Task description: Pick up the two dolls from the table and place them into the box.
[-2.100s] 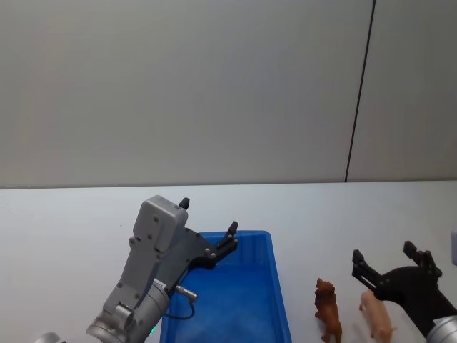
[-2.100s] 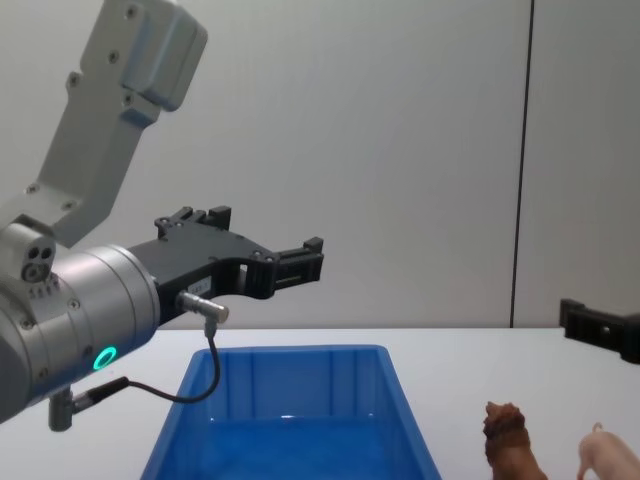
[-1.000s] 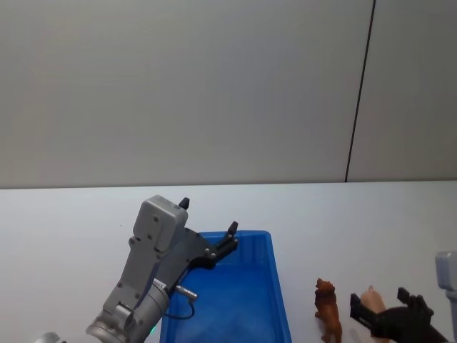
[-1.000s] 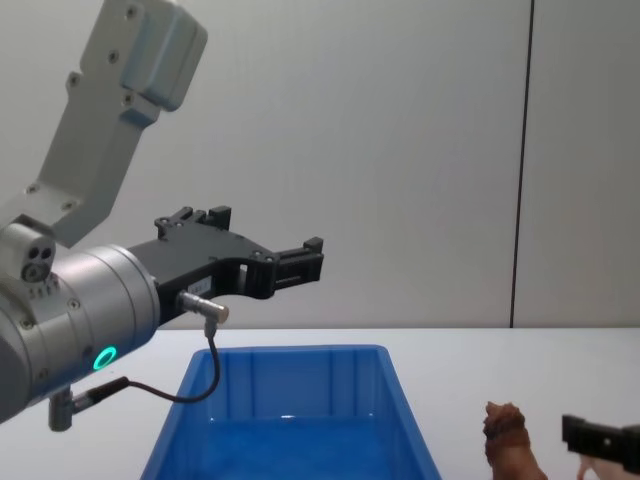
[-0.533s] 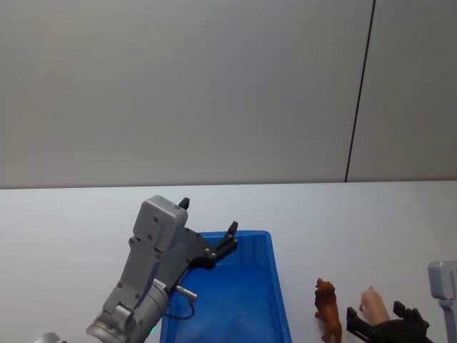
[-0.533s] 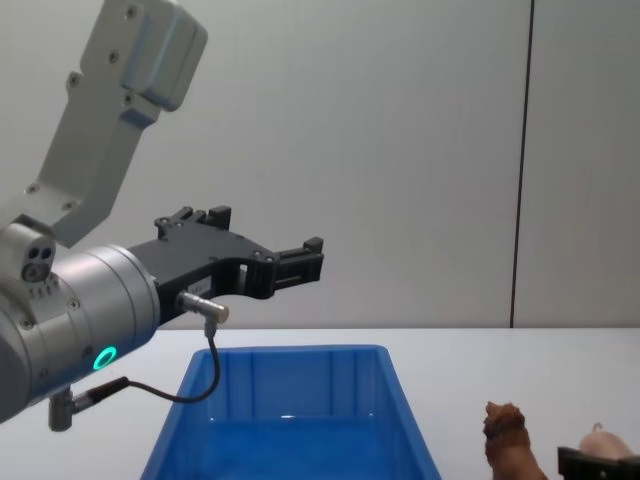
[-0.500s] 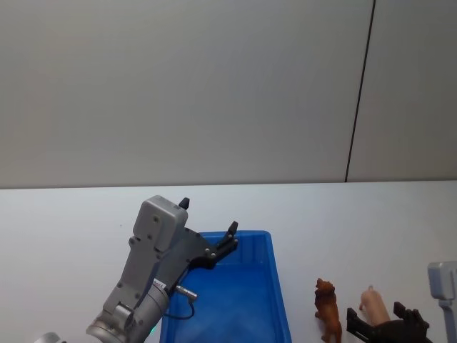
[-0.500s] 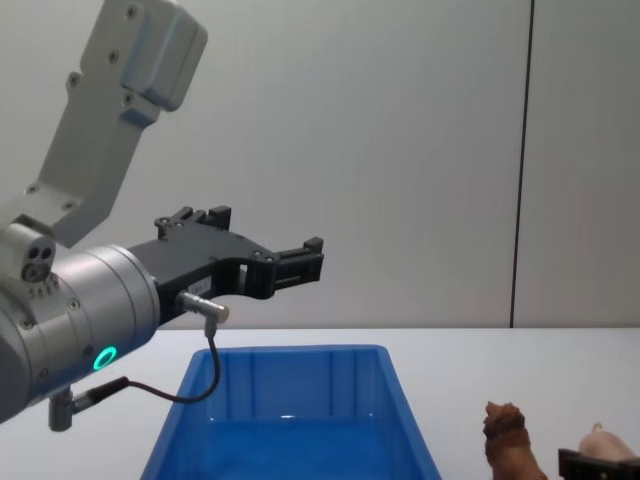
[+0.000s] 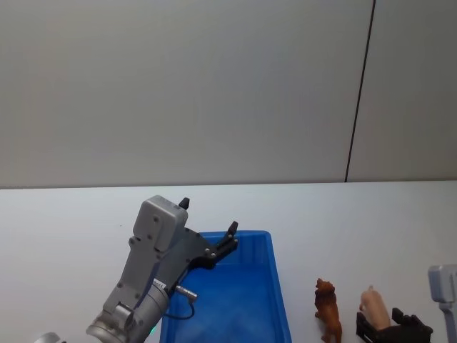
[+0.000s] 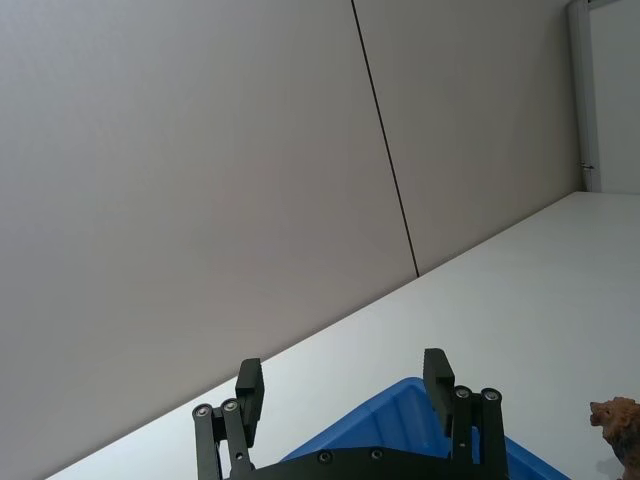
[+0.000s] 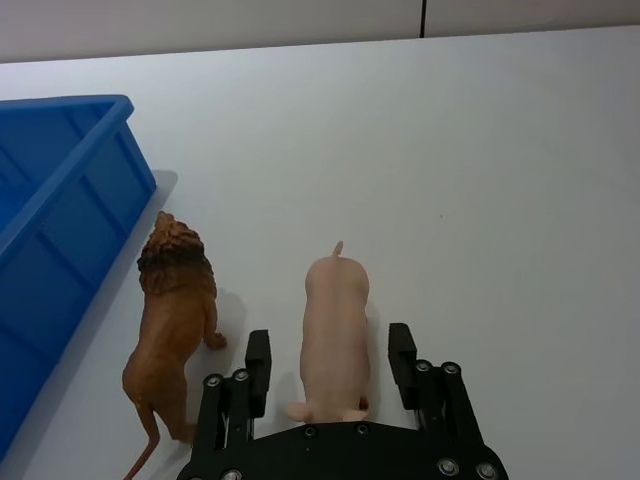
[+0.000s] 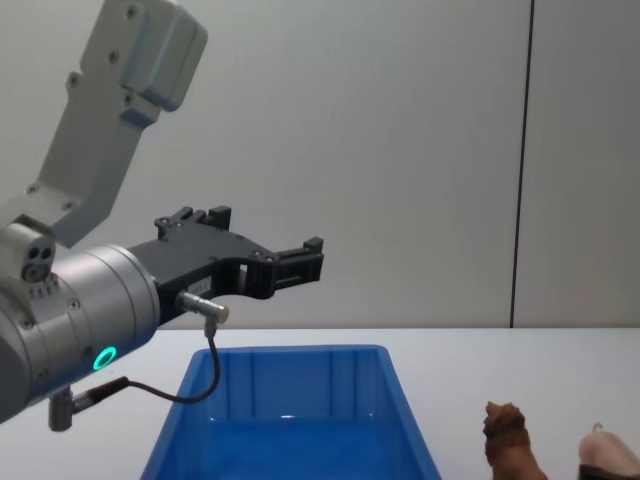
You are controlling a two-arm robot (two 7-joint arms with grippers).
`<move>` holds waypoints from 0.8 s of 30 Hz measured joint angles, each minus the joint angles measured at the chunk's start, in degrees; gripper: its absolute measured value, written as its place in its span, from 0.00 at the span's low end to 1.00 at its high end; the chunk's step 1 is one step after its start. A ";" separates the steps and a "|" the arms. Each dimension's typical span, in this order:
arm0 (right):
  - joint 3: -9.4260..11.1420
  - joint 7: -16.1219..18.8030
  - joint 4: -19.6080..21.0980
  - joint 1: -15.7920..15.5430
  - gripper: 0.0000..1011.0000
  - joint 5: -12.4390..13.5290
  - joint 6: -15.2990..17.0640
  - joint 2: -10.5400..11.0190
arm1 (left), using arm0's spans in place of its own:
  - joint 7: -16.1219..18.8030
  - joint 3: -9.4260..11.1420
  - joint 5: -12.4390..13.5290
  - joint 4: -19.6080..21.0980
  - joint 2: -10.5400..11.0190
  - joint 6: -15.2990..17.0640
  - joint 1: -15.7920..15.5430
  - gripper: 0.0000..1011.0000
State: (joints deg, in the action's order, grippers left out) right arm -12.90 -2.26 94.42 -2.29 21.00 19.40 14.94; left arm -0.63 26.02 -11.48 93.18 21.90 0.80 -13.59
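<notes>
One pig (image 11: 335, 330), one lion (image 11: 175, 320), one box (image 11: 60, 230)

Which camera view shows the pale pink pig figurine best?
The right wrist view: the pale pink pig figurine shows almost whole from above, inside the open right gripper. In the head view that gripper covers its near end. The chest view catches just its top at the lower edge.

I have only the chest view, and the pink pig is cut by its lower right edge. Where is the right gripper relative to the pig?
Observer: The right gripper is low at the pig, one finger on each side of its body.
Operator: Do the fingers touch it?
Observer: No, white table shows between each finger and the pig.
Operator: Which way does it point?
Observer: Its tail points away from the gripper.
</notes>
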 joint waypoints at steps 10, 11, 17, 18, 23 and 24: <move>0.20 0.70 -0.97 0.44 0.43 0.17 0.16 -0.27 | 0.00 0.00 0.00 0.00 0.00 0.00 0.00 1.00; 0.21 0.79 -1.00 0.47 0.42 0.18 0.13 -0.29 | 0.00 0.00 0.00 0.00 0.00 0.00 0.00 1.00; 0.25 1.32 -1.07 0.68 0.37 0.18 -0.52 -0.45 | 0.00 0.00 0.00 0.00 0.00 0.00 0.00 1.00; 0.26 1.39 -1.04 0.69 0.37 0.17 -0.64 -0.46 | 0.00 0.00 0.00 0.00 0.00 0.00 0.00 1.00; 0.30 1.88 -0.34 0.80 0.37 -0.22 -1.67 -0.50 | 0.00 0.00 0.00 0.00 0.00 0.00 0.00 1.00; 0.31 1.98 -0.14 0.83 0.37 -0.34 -1.86 -0.49 | 0.00 0.00 0.00 0.00 0.00 0.00 0.00 1.00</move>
State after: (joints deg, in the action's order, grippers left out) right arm -12.59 -0.28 94.28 -1.46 20.66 17.54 14.44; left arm -0.62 26.03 -11.48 93.18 21.89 0.80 -13.59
